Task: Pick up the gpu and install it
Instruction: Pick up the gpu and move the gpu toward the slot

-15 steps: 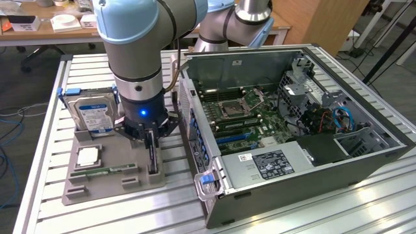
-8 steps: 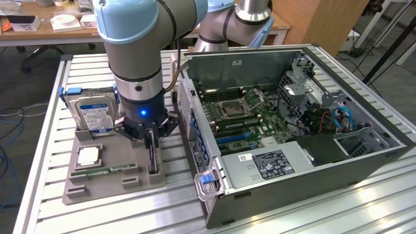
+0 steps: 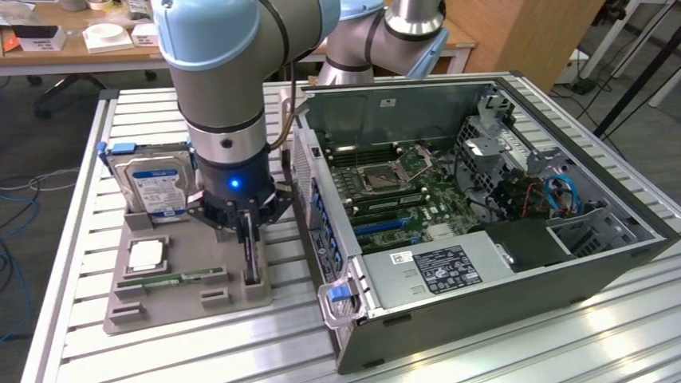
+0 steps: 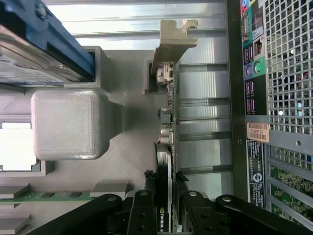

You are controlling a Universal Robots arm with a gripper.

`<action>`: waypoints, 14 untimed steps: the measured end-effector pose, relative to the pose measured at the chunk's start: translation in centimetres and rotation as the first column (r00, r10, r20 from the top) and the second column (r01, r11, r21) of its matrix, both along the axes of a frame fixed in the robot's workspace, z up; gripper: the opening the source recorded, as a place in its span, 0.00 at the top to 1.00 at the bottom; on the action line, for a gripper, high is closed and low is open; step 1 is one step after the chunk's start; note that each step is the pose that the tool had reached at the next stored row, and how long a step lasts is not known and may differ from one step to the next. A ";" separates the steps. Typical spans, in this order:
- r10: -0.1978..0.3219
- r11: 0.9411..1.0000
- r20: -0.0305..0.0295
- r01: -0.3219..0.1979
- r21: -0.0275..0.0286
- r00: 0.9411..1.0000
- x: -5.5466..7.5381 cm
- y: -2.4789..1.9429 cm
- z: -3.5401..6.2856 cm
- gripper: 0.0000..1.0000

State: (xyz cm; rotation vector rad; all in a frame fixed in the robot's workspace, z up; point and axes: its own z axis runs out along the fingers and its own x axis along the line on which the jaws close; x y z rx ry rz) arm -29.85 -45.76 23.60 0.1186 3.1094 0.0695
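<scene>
Starting at the exterior view's left, the hard drive point(image 3: 155, 187) stands just beside the gripper point(image 3: 248, 227), its blue-white label too small to read. The fingers point(image 4: 143, 210) are clamped on both faces of the gpu point(image 3: 252, 263), which stands on edge in the grey holder point(image 3: 181, 307) directly beneath, with a green logo point(image 4: 163, 218) cut off between them. Further right, beside the gripper, the open computer case point(image 3: 500, 319) carries a white label point(image 3: 447, 267) and an orange sticker point(image 4: 257, 132), both illegible.
</scene>
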 end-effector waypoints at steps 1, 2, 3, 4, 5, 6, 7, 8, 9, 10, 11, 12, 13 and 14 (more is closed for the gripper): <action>0.000 1.000 0.000 0.000 0.000 1.000 0.0 0.00 0.05 0.74; 0.000 1.000 0.000 0.000 0.000 1.000 0.0 0.00 0.11 0.74; 0.000 1.000 0.000 0.000 0.000 1.000 0.0 0.00 0.17 0.74; 0.000 1.000 0.000 0.000 0.000 1.000 0.0 0.00 0.22 0.74; 0.000 1.000 0.000 0.000 0.000 1.000 0.0 0.00 0.28 0.74; 0.000 1.000 0.000 0.000 0.000 1.000 0.0 0.00 0.33 0.74; 0.000 1.000 0.000 0.000 0.000 1.000 0.0 0.00 0.39 0.74; 0.000 1.000 0.000 0.000 0.000 1.000 0.0 0.00 0.45 0.74; 0.000 1.000 0.000 0.000 0.000 1.000 0.0 0.00 0.53 0.74; 0.000 1.000 0.000 0.000 0.000 1.000 0.0 0.00 0.59 0.74; 0.000 1.000 0.000 0.000 0.000 1.000 0.0 0.00 0.65 0.74; 0.000 1.000 0.000 0.000 0.000 1.000 0.0 0.00 0.72 0.74; 0.000 1.000 0.000 0.000 0.000 1.000 0.0 0.00 0.79 0.74; 0.000 1.000 0.000 0.000 0.000 1.000 0.0 0.00 0.85 0.74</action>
